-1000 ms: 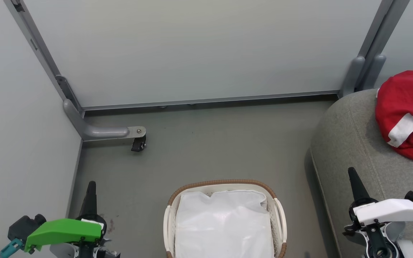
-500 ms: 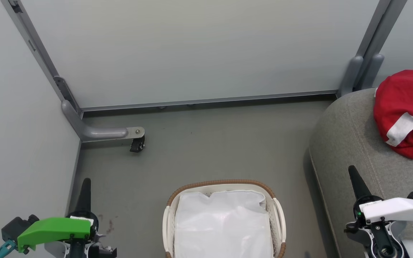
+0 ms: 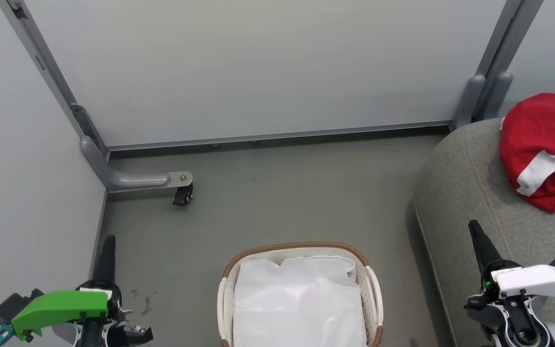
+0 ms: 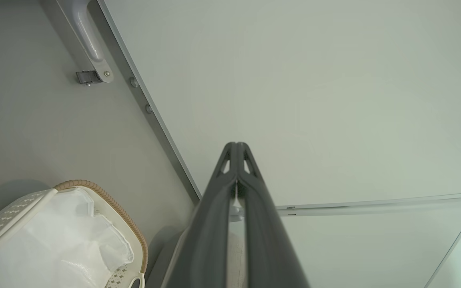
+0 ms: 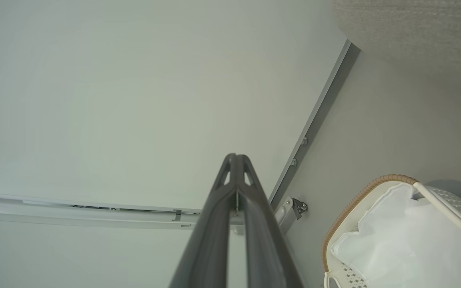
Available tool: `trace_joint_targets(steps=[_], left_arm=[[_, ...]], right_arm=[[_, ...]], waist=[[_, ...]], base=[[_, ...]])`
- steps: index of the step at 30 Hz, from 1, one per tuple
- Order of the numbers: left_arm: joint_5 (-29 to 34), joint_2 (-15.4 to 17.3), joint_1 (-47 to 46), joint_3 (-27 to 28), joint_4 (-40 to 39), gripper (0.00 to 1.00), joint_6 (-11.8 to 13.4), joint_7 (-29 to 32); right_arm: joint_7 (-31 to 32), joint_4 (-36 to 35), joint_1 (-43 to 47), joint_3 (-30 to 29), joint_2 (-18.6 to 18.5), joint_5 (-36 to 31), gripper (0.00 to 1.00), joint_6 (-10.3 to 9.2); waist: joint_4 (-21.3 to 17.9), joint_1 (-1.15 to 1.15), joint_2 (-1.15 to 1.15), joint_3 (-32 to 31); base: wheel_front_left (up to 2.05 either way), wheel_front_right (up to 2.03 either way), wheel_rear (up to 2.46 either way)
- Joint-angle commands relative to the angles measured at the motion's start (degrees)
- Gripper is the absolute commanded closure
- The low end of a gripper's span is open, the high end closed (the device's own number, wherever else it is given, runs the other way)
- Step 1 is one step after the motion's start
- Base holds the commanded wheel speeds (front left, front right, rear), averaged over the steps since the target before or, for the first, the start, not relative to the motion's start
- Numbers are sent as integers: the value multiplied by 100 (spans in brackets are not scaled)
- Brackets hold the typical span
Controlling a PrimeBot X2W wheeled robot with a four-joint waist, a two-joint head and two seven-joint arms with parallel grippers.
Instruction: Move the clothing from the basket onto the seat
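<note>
- The bright red fabric clothing lay on the grey upholstered seat, right of frame.
- The white perforated plastic basket sat bottom centre.
- The left gripper and right gripper had jaws together.

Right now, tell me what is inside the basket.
Inside the basket lies its white liner, with no red fabric on it. Anything beneath the liner is covered. The clothing sits on the seat.

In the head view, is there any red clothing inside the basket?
No, white liner covers the inside of the basket, and the red clothing lies on the grey seat.
</note>
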Motion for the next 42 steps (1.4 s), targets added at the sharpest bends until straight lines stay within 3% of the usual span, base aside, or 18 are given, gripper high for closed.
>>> trace_joint_targets(steps=[1,30,42], left_arm=[[-115,41,-137,40,-46,100,-38,49],[-1106,24,-174,323,-154,100,-54,369],[-1076,13,-161,329,-148,100,-53,379]], right_arm=[[45,-52,-14,-26,-35,131,100,-1],[351,-162,0,-93,-45,1256,100,-1],[348,-157,1,-91,-44,1233,100,-1]], waist=[[-3,0,0,-1],[-69,0,0,-11],[-69,0,0,-11]], base=[[0,0,0],[0,0,0],[0,0,0]])
